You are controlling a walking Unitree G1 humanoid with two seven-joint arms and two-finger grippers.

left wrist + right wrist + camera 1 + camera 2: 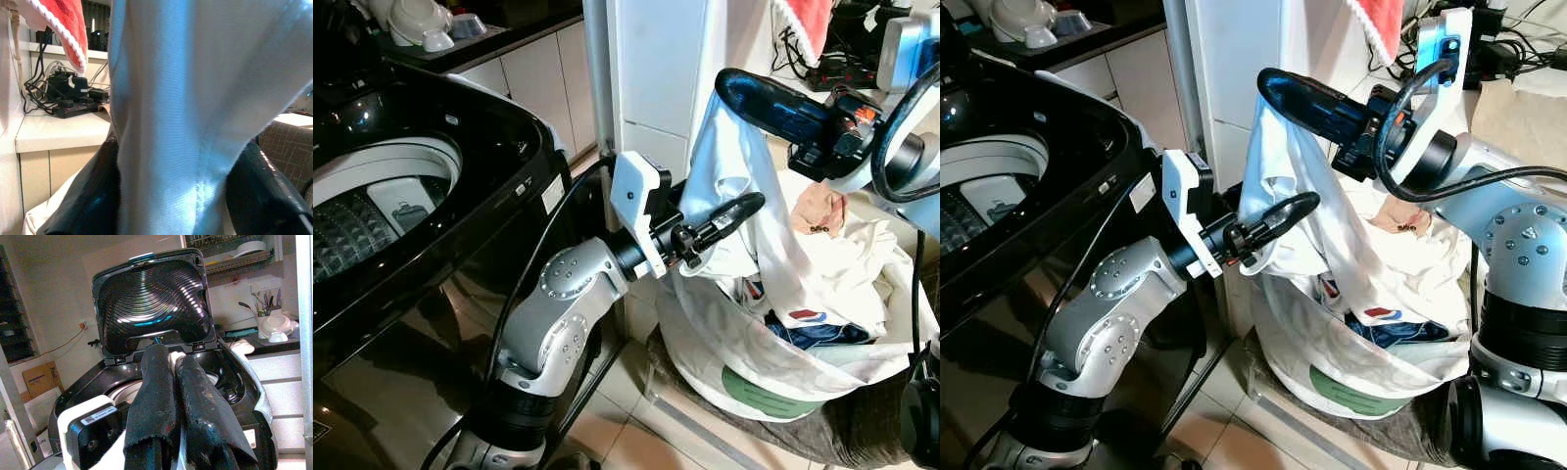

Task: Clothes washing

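The right pincer (pixel 1278 90) is holding a white garment (pixel 1278 186) high above the laundry basket (pixel 1351 387); its two long black fingers (pixel 161 396) are pressing together with a strip of white cloth showing between them near the tips. The left pincer (pixel 744 209) is reaching into the same garment lower down, and its fingers are wide open around a fold of the cloth, which is hanging in front of its wrist camera.

The garment is looking thin and pale, white with a slightly bluish shade, soft and creased. It is hanging as a long drape: the upper end is at the right pincer, and the long axis is running downward, leaning a little, into the basket, where the lower part is lying on other clothes. Among them a beige piece (pixel 818 211) and a dark blue piece (pixel 818 335) are showing.

The basket is standing on a brown padded seat, just beside the black washing machine (pixel 431 196), which is on the robot's left. The lid (pixel 154 303) of the machine is standing open and the drum (pixel 372 211) is visible. A red cloth (pixel 1379 24) is hanging behind, above a worktop (pixel 58 129) with cables.
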